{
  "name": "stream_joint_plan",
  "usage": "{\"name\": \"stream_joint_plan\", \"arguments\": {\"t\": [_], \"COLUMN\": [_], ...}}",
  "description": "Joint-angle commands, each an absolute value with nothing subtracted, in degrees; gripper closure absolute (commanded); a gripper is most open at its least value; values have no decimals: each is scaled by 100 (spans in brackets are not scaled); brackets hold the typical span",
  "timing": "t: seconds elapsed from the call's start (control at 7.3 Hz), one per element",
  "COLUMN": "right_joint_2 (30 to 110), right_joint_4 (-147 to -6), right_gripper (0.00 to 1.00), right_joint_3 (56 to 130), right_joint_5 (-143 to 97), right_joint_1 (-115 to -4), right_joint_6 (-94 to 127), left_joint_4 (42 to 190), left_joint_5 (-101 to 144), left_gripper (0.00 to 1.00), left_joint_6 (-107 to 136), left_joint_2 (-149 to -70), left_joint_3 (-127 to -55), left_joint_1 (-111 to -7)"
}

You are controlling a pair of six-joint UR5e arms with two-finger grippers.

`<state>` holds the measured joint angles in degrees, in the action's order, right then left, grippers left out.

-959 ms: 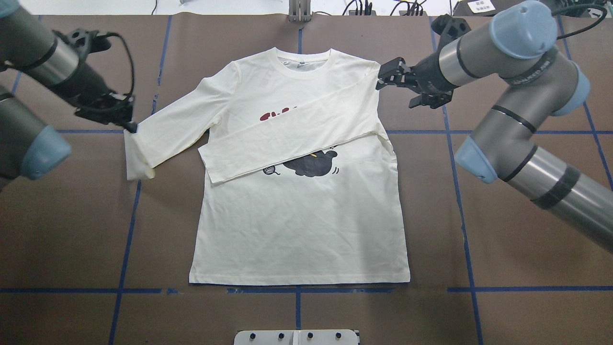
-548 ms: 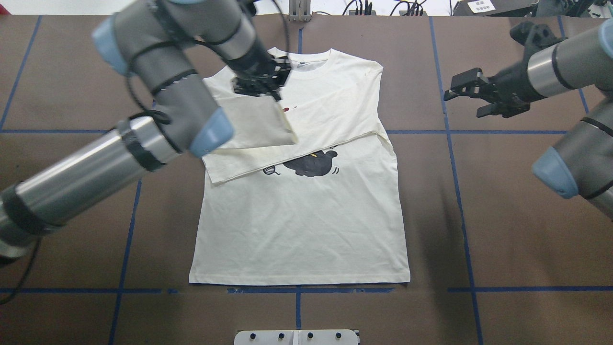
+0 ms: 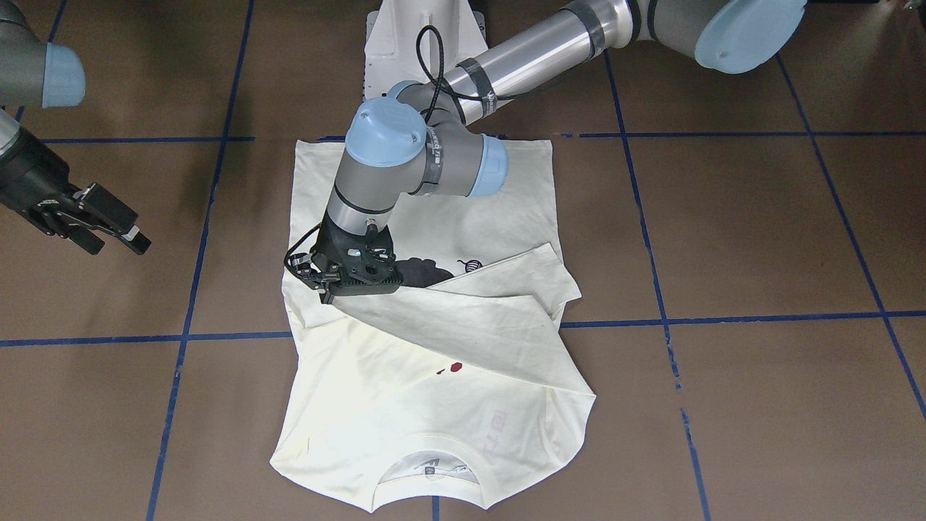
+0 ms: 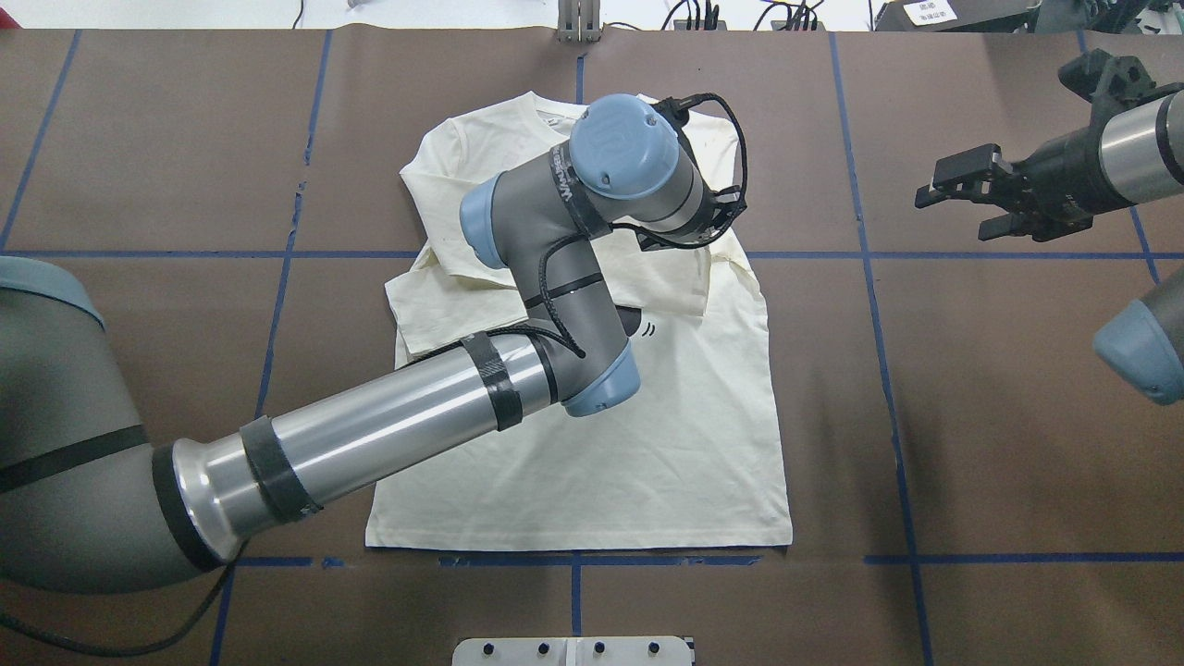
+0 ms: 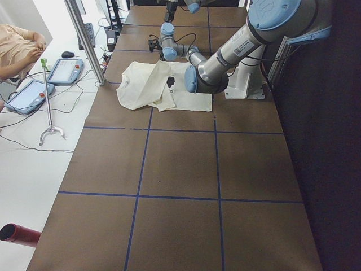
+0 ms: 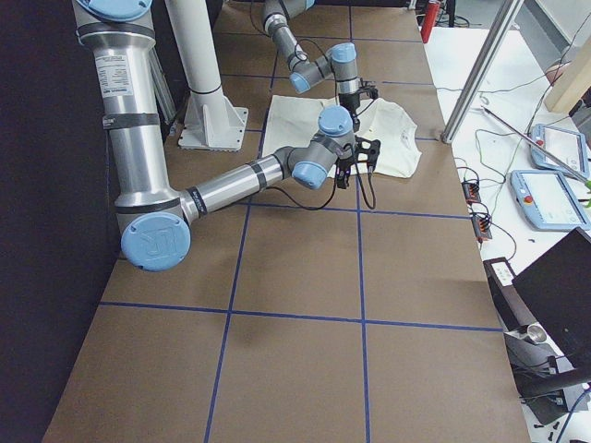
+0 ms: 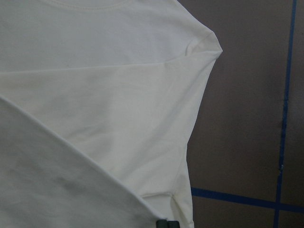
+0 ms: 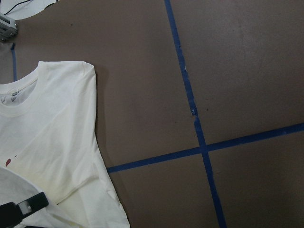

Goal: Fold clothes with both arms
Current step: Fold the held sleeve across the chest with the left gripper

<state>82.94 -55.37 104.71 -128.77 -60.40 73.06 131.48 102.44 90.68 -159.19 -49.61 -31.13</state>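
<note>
- Left gripper, clamped on a sleeve, has swept it from out at the side across the T-shirt, which lies flat on the table.
- Right gripper, jaws apart and empty, has backed farther off.
- Both sleeves now cross the chest; the body folds look next.

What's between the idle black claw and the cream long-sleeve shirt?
Nothing but bare brown table with a blue tape line, between the black right gripper and cream long-sleeve shirt; the overhead view shows it.
</note>
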Motion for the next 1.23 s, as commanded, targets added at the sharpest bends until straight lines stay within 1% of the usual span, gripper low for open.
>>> {"name": "stream_joint_plan", "arguments": {"t": [0.0, 0.14, 0.27, 0.41, 0.55, 0.68, 0.82, 0.96, 1.1], "right_joint_2": [8428, 8516, 8551, 8543, 8499, 8499, 8490, 8482, 8386], "right_joint_4": [-5528, -5528, -5528, -5528, -5537, -5537, -5555, -5572, -5607], "right_gripper": [0, 0, 0, 0, 0, 0, 0, 3, 8], "right_joint_3": [10503, 10599, 10634, 10643, 10635, 10661, 10696, 10853, 11089], "right_joint_5": [-12867, -12858, -12832, -12728, -12553, -12142, -11972, -11710, -11046], "right_joint_1": [-6064, -6073, -6073, -6056, -5873, -5462, -5032, -4523, -3726], "right_joint_6": [7304, 7312, 7312, 7313, 7365, 7461, 7888, 8806, 9703], "left_joint_4": [13623, 13614, 13632, 13658, 13649, 13510, 13082, 12687, 12317], "left_joint_5": [9914, 9914, 9905, 9905, 9923, 10062, 10412, 10467, 10511], "left_gripper": [100, 94, 81, 40, 39, 39, 41, 42, 48], "left_joint_6": [9263, 9264, 9264, 9290, 9603, 9606, 9554, 9301, 9107], "left_joint_2": [-16259, -16347, -16348, -16339, -16191, -15511, -14347, -13500, -12987], "left_joint_3": [-4386, -4255, -4237, -4262, -4445, -5457, -7076, -8259, -8984], "left_joint_1": [-2919, -2857, -2822, -2830, -3013, -3197, -3260, -3365, -3392]}}
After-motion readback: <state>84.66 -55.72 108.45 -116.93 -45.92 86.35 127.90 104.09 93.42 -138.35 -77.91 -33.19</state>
